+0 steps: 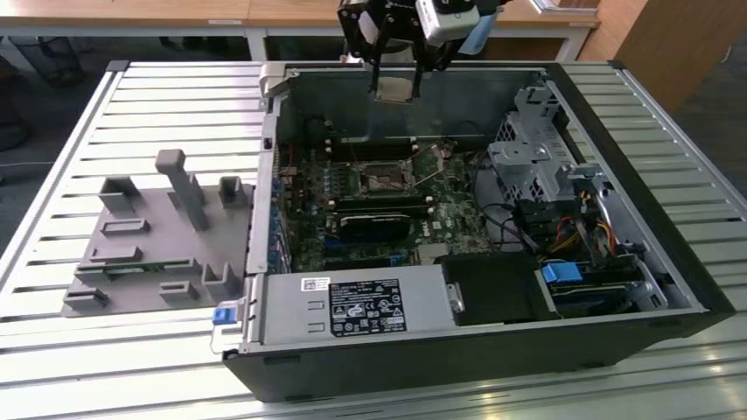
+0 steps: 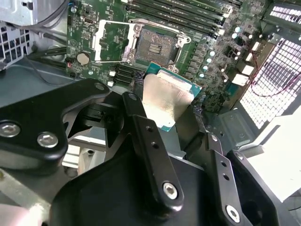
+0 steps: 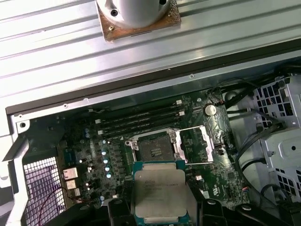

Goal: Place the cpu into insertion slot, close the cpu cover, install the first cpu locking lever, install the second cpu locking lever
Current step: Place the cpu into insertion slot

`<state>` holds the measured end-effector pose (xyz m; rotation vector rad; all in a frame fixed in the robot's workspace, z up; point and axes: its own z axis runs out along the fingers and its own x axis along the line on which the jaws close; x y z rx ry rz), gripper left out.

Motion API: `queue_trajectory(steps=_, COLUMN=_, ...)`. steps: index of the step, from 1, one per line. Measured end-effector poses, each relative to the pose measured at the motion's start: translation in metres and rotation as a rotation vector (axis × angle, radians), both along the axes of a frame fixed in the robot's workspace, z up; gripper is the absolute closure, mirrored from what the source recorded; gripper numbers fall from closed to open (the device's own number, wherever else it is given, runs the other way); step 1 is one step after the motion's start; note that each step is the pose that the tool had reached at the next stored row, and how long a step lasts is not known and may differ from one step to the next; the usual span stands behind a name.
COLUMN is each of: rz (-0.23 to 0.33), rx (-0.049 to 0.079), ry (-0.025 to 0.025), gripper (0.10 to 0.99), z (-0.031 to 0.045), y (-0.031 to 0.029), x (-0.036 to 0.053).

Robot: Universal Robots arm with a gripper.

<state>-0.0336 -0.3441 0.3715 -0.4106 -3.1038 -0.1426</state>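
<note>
Overhead, the hand [image 1: 396,86] pinches the cpu [image 3: 160,190], at twelve o'clock from the bare insertion slot [image 1: 383,181] in the exterior view. The cpu cover [image 3: 196,146] stands open, and the cpu's print is unreadable.

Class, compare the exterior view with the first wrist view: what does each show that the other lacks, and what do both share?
The exterior view adds the grey fixture tray beside the computer case, and the labelled power supply inside the case. The first wrist view adds the coin battery and the cpu cover, swung open beside the socket. Both share the cpu, clamped in the gripper above the motherboard, and the empty insertion slot.
</note>
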Motion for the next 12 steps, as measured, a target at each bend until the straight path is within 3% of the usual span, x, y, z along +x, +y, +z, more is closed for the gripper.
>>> queue_trajectory(steps=12, rz=-0.088, rx=0.000, ry=0.0000, gripper=0.561, z=-0.0005, y=0.0000, x=-0.0002)
